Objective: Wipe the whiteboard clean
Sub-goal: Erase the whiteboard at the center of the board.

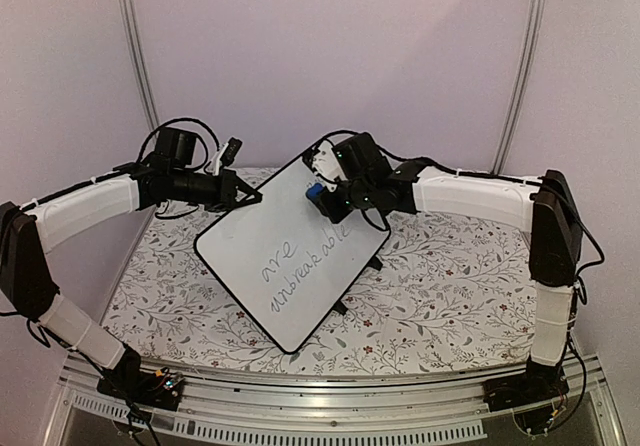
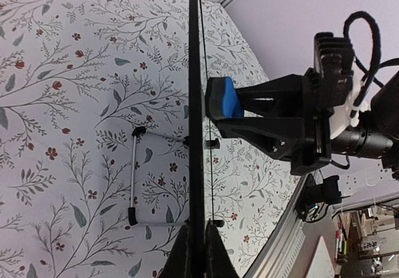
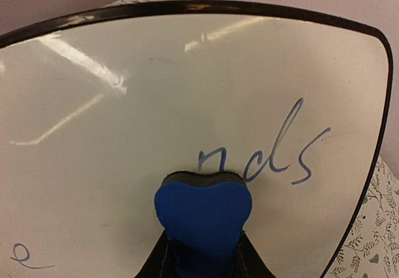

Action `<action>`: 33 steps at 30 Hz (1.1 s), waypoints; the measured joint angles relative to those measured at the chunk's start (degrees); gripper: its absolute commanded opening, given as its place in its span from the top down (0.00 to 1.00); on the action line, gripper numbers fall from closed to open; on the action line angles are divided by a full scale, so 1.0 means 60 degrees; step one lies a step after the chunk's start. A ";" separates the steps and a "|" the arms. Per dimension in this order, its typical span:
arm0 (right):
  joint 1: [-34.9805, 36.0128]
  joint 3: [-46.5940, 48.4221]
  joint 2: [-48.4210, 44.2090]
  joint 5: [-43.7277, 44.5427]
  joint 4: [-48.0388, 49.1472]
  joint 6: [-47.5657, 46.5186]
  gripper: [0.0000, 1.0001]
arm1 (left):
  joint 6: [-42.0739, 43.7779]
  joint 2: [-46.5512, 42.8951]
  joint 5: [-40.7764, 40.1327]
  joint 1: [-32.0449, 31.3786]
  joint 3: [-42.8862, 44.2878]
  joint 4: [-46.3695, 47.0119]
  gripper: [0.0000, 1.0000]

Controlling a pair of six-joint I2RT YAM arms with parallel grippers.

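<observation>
The whiteboard (image 1: 285, 266) is held tilted above the table, with dark handwriting (image 1: 300, 258) across it. My left gripper (image 1: 252, 198) is shut on its upper left rim; in the left wrist view the board shows edge-on (image 2: 196, 91) between that gripper's tips (image 2: 197, 234). My right gripper (image 1: 328, 196) is shut on a blue eraser block (image 1: 316, 195) whose black felt presses on the board's face. The right wrist view shows the eraser (image 3: 202, 212) just below the blue letters "nds" (image 3: 280, 156) on the whiteboard (image 3: 156, 85), with its gripper (image 3: 202, 259) low in frame. The eraser (image 2: 223, 98) touches the board's right face.
A floral tablecloth (image 1: 440, 286) covers the table. The board's wire stand leg (image 2: 133, 178) hangs behind it. An aluminium rail (image 1: 330, 398) runs along the near edge by the arm bases. Walls with metal posts (image 1: 135, 56) close the back.
</observation>
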 measured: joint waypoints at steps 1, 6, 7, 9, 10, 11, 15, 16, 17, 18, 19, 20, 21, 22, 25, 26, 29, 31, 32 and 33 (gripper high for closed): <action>-0.0007 0.0277 0.0127 -0.0015 -0.0022 -0.0033 0.80 | 0.0000 0.0000 -0.0004 0.0000 0.0000 -0.0004 1.00; -0.0058 0.1679 0.0747 -0.0127 -0.0091 -0.0222 0.80 | 0.0025 0.0000 0.0007 0.0000 0.0000 0.0004 1.00; -0.0066 0.1865 0.0845 -0.0142 -0.0080 -0.0251 0.80 | 0.0025 0.0000 0.0007 0.0000 0.0000 0.0000 1.00; -0.0091 0.2157 0.1013 -0.0157 -0.0087 -0.0299 0.80 | 0.0018 0.0000 -0.0004 0.0000 0.0000 -0.0007 1.00; -0.0113 0.2240 0.1067 -0.0186 -0.0087 -0.0324 0.80 | 0.0011 0.0000 -0.0011 0.0000 0.0000 -0.0007 1.00; -0.0127 0.2262 0.1082 -0.0222 -0.0087 -0.0331 0.80 | -0.0004 0.0000 -0.0018 0.0004 0.0000 -0.0007 1.00; -0.0178 0.2186 0.1082 -0.0397 -0.0026 -0.0321 0.80 | -0.0007 0.0000 -0.0029 0.0004 0.0000 -0.0007 1.00; -0.0189 0.2095 0.1078 -0.0441 0.0069 -0.0295 0.80 | -0.0011 0.0000 -0.0044 0.0007 -0.0004 -0.0015 1.00; -0.0197 0.1927 0.1031 -0.0517 0.0208 -0.0244 0.80 | -0.0015 0.0000 -0.0047 0.0015 -0.0007 -0.0025 1.00; -0.0208 0.1749 0.0969 -0.0586 0.0270 -0.0211 0.80 | -0.0022 0.0000 -0.0047 0.0022 -0.0007 -0.0040 1.00; -0.0215 0.1439 0.0834 -0.0648 0.0364 -0.0149 0.80 | -0.0025 0.0000 -0.0044 0.0029 -0.0011 -0.0040 1.00; -0.0229 0.1184 0.0707 -0.0678 0.0372 -0.0113 0.80 | -0.0029 0.0000 -0.0044 0.0029 -0.0011 -0.0040 1.00; -0.0233 0.0914 0.0568 -0.0710 0.0390 -0.0084 0.80 | -0.0025 0.0000 -0.0033 0.0029 -0.0011 -0.0040 1.00; -0.0237 0.0725 0.0474 -0.0736 0.0382 -0.0055 0.80 | -0.0029 0.0000 -0.0025 0.0029 -0.0011 -0.0033 1.00; -0.0248 -0.0127 0.0091 -0.0845 0.0393 0.0066 0.80 | -0.0029 0.0000 -0.0022 0.0029 -0.0011 -0.0036 1.00; -0.0251 -0.0335 -0.0004 -0.0863 0.0390 0.0109 0.80 | -0.0029 0.0000 -0.0025 0.0029 -0.0011 -0.0036 1.00; -0.0251 -0.0823 -0.0237 -0.0914 0.0375 0.0197 0.80 | -0.0025 0.0000 -0.0007 0.0029 -0.0011 -0.0029 1.00; -0.0251 -0.0903 -0.0266 -0.0933 0.0372 0.0248 0.80 | -0.0029 0.0000 -0.0007 0.0029 -0.0011 -0.0029 1.00; -0.0251 -0.0903 -0.0266 -0.0933 0.0375 0.0259 0.80 | -0.0029 0.0000 -0.0004 0.0029 -0.0011 -0.0029 1.00; -0.0251 -0.0878 -0.0266 -0.0933 0.0353 0.0262 0.80 | -0.0025 0.0000 -0.0004 0.0029 -0.0011 -0.0025 1.00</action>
